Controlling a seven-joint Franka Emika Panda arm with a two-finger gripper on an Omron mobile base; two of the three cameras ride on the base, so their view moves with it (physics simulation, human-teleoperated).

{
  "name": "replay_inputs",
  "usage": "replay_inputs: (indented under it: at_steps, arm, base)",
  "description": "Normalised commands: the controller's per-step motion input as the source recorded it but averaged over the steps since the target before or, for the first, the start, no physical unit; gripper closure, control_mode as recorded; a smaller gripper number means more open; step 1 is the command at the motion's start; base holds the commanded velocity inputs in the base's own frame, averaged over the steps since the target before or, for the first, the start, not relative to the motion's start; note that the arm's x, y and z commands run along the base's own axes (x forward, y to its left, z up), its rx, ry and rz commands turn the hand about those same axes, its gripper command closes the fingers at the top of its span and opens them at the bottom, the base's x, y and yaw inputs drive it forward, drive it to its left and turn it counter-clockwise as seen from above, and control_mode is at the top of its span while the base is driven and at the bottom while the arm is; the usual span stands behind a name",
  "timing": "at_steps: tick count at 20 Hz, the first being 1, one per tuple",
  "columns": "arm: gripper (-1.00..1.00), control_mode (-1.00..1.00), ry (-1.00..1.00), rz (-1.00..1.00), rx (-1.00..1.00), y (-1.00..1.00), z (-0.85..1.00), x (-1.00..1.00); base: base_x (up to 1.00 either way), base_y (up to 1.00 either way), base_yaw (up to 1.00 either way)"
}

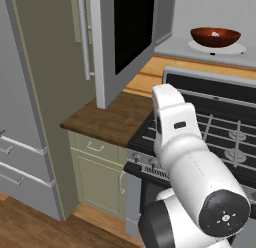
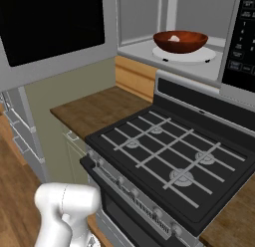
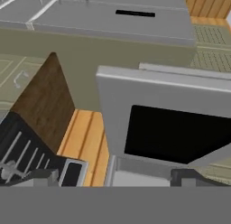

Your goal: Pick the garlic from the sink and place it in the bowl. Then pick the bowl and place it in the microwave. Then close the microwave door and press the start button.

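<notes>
Over on the left stands the tall fridge (image 1: 20,117), and next to it the microwave door (image 1: 125,37) hangs wide open, its black window facing out and its long silver handle (image 1: 85,34) running upright along the free edge. Below it is the wooden counter (image 1: 107,117), then the black stove (image 2: 164,161) with its grates. To the right, inside the microwave (image 2: 149,12), the bowl (image 2: 180,41) sits on the white turntable plate (image 2: 184,54), with the garlic (image 2: 174,38) showing as a small pale lump in it. The dark button panel (image 2: 241,37) is at the far right.

So the carrying looks finished, and I'd say closing the door is the step in hand. In the hand view the door (image 3: 167,119) is right ahead of the gripper (image 3: 113,175), its broad face across the line of sight. That suggests the hand is on the inner side of the door, the same side as the microwave's opening, which is the way a push would have to swing it.

The finger tips are hard to make out at the bottom of that view, so I cannot tell how far apart they stand; I see nothing between them.
</notes>
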Motion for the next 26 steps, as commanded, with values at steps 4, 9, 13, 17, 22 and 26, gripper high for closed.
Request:
replay_inputs:
  at_steps: [4, 9, 13, 17, 22, 26]
  arm:
    - [-1.0, -1.0, -0.12, -0.04, 0.0, 0.96, -0.4, 0.1]
    - [-1.0, -1.0, -0.07, -0.07, 0.03, 0.67, -0.33, 0.28]
    - [-1.0, -1.0, -0.01, -0.09, 0.09, 0.57, -0.36, 0.49]
    - [-1.0, -1.0, 0.0, -0.06, 0.07, 0.45, -0.31, 0.79]
    - [-1.0, -1.0, 0.0, -0.08, 0.0, 0.37, -0.17, 0.82]
    - [-1.0, -1.0, 0.0, -0.06, 0.0, 0.29, -0.11, 0.71]
  base:
    - [0.0, 0.0, 0.0]
    - [0.0, 0.0, 0.0]
    - [0.0, 0.0, 0.0]
    - [0.0, 0.0, 0.0]
    - [0.0, 0.0, 0.0]
    - [0.0, 0.0, 0.0]
